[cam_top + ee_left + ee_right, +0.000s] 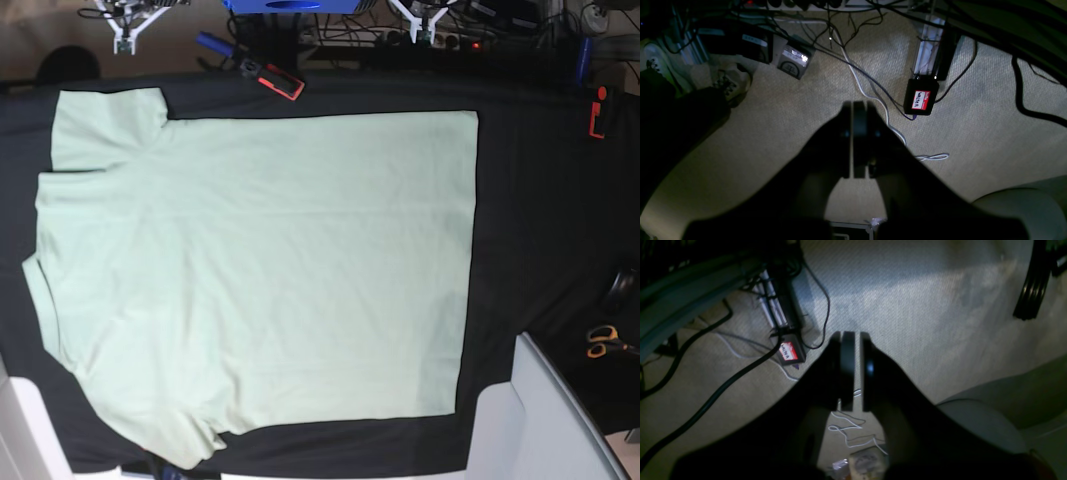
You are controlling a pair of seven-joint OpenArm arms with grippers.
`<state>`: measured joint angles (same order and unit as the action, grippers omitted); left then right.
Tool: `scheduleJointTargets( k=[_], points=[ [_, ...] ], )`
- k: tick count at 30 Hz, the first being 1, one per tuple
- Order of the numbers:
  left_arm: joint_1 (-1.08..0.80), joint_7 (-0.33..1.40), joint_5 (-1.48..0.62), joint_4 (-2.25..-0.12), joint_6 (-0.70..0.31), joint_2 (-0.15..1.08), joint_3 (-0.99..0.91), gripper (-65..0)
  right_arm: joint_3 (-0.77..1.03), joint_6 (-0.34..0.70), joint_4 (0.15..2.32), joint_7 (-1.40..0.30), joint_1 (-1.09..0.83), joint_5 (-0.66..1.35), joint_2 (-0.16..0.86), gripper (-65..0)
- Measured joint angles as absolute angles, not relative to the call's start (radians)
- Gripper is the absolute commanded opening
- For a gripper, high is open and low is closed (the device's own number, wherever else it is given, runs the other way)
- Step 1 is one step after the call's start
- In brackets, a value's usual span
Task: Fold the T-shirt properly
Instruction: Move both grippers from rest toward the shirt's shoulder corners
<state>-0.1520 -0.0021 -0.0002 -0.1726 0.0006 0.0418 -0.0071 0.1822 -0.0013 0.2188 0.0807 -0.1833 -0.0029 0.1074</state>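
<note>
The pale mint-green T-shirt [260, 260] lies spread flat on the black table cloth [540, 200], collar end toward the left, hem toward the right, one sleeve at the top left and one at the bottom left. Neither wrist view shows it; both look down at the carpeted floor. My left gripper [858, 106] is shut with nothing between its fingers. My right gripper [853, 336] is shut too and holds nothing. In the base view a pale grey shape shows at the bottom right, off the shirt.
Red clamps [280, 82] [597, 112] sit at the table's far edge. Orange-handled scissors [603, 342] lie at the right edge. On the floor are cables and a black box with a red label [920, 100] [791, 353].
</note>
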Motion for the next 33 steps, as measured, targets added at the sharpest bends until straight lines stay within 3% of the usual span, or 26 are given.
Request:
scheduleJointTargets(
  k=[33],
  points=[
    [-0.176,-0.004,0.000,-0.239,0.001,0.039,-0.007,-65.0,0.194,-0.001,0.215,0.137,-0.182,-0.004,0.118,-61.2]
  ],
)
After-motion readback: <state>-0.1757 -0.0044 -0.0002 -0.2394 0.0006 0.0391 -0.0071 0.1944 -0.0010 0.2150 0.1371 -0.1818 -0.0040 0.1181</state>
